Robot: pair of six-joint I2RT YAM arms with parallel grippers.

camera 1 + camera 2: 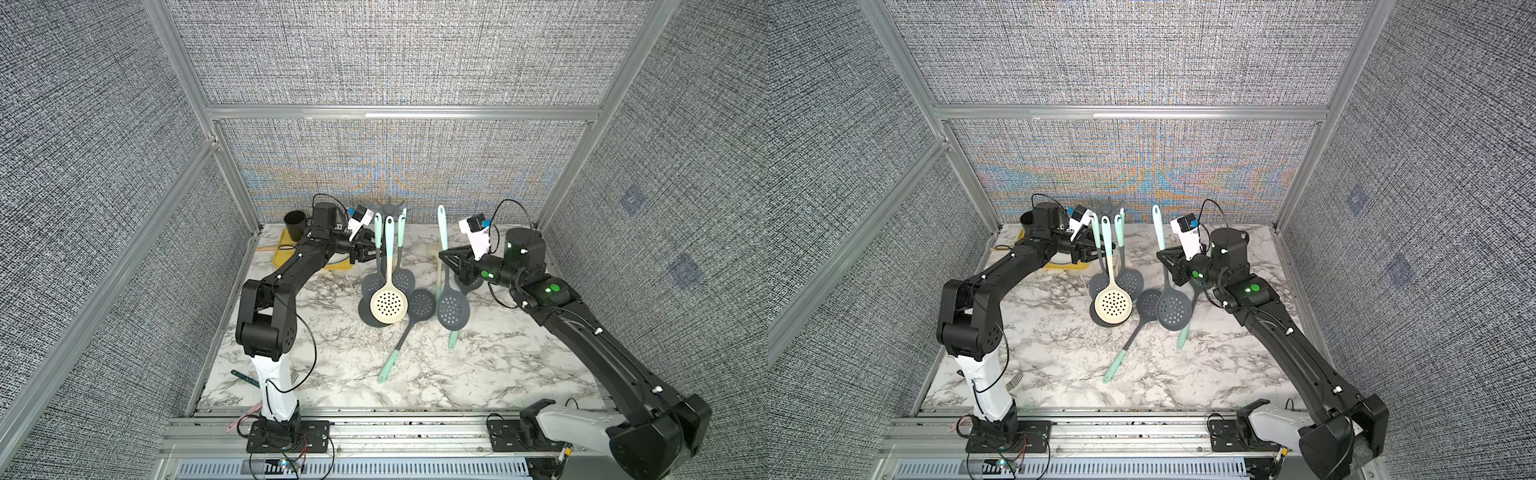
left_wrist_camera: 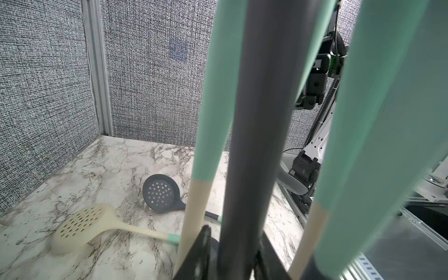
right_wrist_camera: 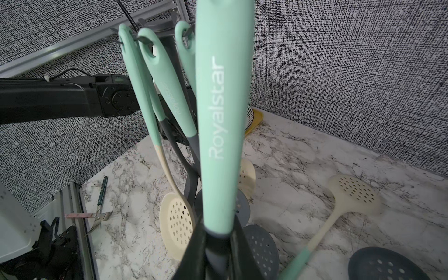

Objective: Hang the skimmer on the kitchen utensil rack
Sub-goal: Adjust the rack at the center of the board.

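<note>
The kitchen utensil rack (image 1: 388,207) stands at the back middle of the marble table, with several skimmers hanging from its hooks; a cream one (image 1: 388,307) hangs in front. My left gripper (image 1: 368,249) reaches in from the left, and in the left wrist view its jaws (image 2: 234,232) press on both sides of the rack's dark grey pole (image 2: 254,121). To the right of the rack, my right gripper (image 1: 442,253) is shut on a grey skimmer (image 1: 453,309). It holds the skimmer upright by the shaft just below the mint handle (image 3: 223,97), apart from the hooks.
A grey skimmer (image 1: 419,303) lies on the table near the rack's base. A cream skimmer (image 3: 354,191) and another grey one (image 3: 388,264) lie further right. A black cup (image 1: 296,224) and a yellow board (image 1: 286,249) sit at the back left. Forks (image 3: 99,211) lie by the front left edge.
</note>
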